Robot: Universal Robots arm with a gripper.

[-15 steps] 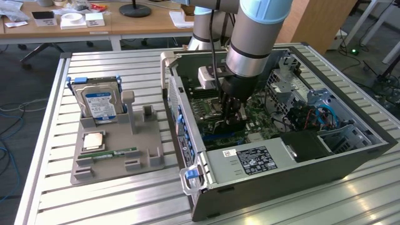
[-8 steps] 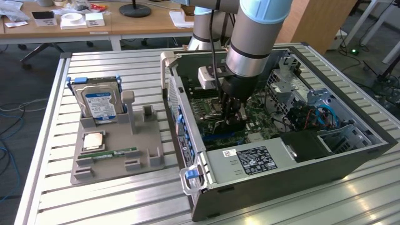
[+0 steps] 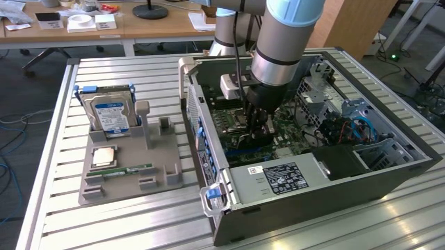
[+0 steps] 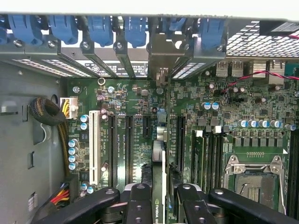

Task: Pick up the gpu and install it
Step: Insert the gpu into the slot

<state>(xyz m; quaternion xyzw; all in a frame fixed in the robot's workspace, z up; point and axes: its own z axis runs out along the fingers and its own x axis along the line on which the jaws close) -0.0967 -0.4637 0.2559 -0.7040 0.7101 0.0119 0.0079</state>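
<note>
My gripper (image 3: 256,136) reaches down into the open computer case (image 3: 306,179), over the green motherboard (image 3: 233,121). In the wrist view the gripper (image 4: 161,203) is shut on the gpu (image 4: 159,161), which I see edge-on between the two black fingers (image 4: 138,201). The card stands upright along an expansion slot on the motherboard (image 4: 121,100). Its silver end bracket (image 4: 161,56) reaches up to the row of rear slot covers with blue clips. Whether the card's edge sits fully in the slot I cannot tell.
On the exterior view's left a grey holder (image 3: 132,166) carries a hard drive (image 3: 108,113), a processor (image 3: 104,155) and a memory stick (image 3: 128,170). Case walls, a drive cage (image 3: 379,148) and cables (image 4: 49,112) crowd the gripper. An empty processor socket (image 4: 254,179) lies beside the slots.
</note>
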